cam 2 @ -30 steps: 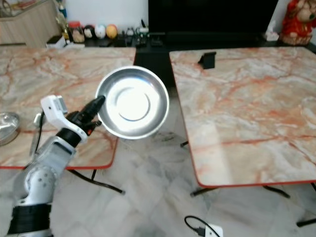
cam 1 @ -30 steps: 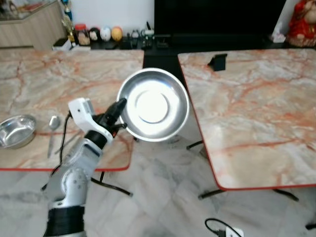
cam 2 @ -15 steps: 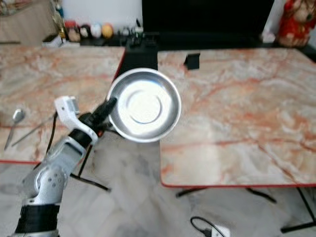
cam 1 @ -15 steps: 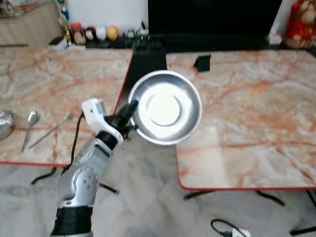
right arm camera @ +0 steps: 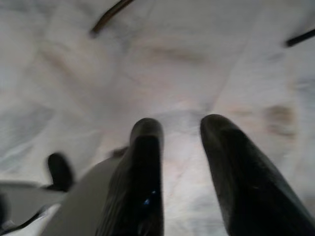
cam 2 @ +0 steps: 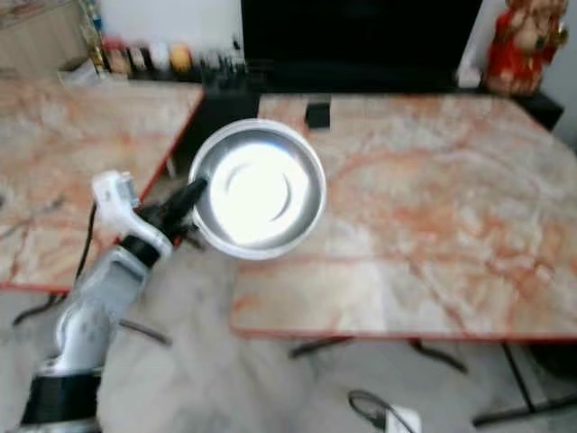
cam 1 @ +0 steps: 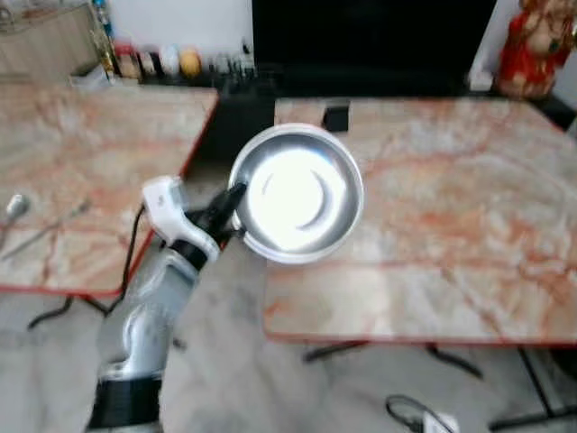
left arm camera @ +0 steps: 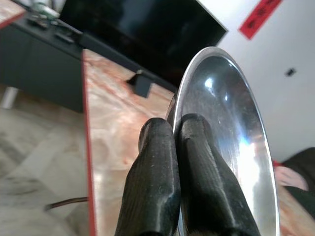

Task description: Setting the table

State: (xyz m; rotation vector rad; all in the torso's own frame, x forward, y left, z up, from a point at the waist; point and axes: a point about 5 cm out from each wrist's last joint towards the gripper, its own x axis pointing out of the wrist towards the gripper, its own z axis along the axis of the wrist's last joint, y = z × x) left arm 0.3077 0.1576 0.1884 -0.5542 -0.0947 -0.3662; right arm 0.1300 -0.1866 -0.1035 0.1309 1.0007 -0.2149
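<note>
Here: left hand point(cam 1: 236, 200) clamped on steel bowl point(cam 1: 296, 194) rim, carry step; next you lower onto right bench point(cam 1: 469, 207). Right hand point(right arm camera: 179, 162) idle, fingers apart.

Head stereo downward on tables point(cam 1: 451, 207); wrist close-ups

I count one steel bowl point(cam 1: 296, 193) and two marble surfaces: one point(cam 1: 451, 198) to the right, one point(cam 1: 81, 171) to the left. Near the left surface's outer edge lie two utensils point(cam 1: 36, 225). One small black stand point(cam 1: 336, 117) sits at the right surface's far edge. One red figurine point(cam 1: 526, 50) stands behind its far right corner.
</note>
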